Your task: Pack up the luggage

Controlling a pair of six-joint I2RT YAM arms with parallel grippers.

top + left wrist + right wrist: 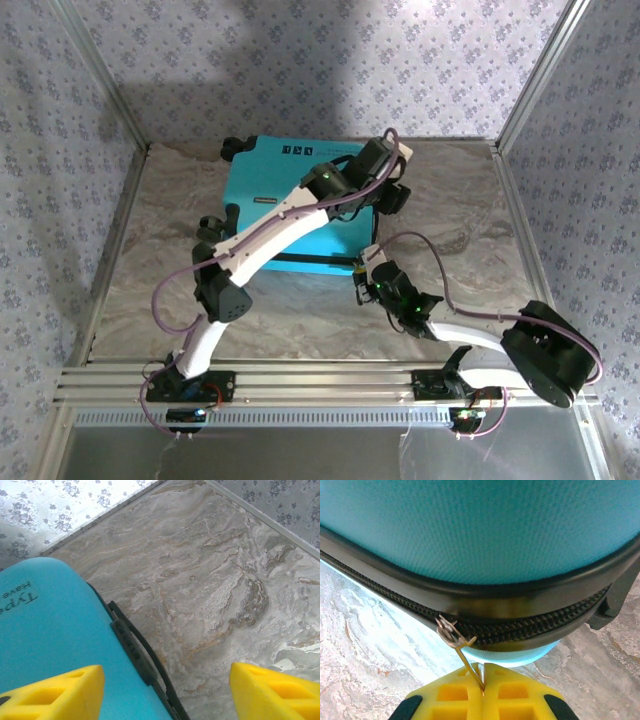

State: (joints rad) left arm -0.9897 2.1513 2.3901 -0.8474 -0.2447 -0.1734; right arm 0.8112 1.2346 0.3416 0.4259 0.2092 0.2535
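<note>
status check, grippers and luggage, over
Right gripper shut on zipper pull. Left gripper open over luggage edge. Lid down, flat on table. No obstruction seen.

A robot test cell. Aluminium framing [320, 380] holds floral wallpaper panels [300, 60] around a marble-look tabletop [450, 200].

A soft shadow is seen on the back wall [290, 40] at 12 o'clock; in the right wrist view, glare is seen on the counter [375, 625] at 9 o'clock.
</note>
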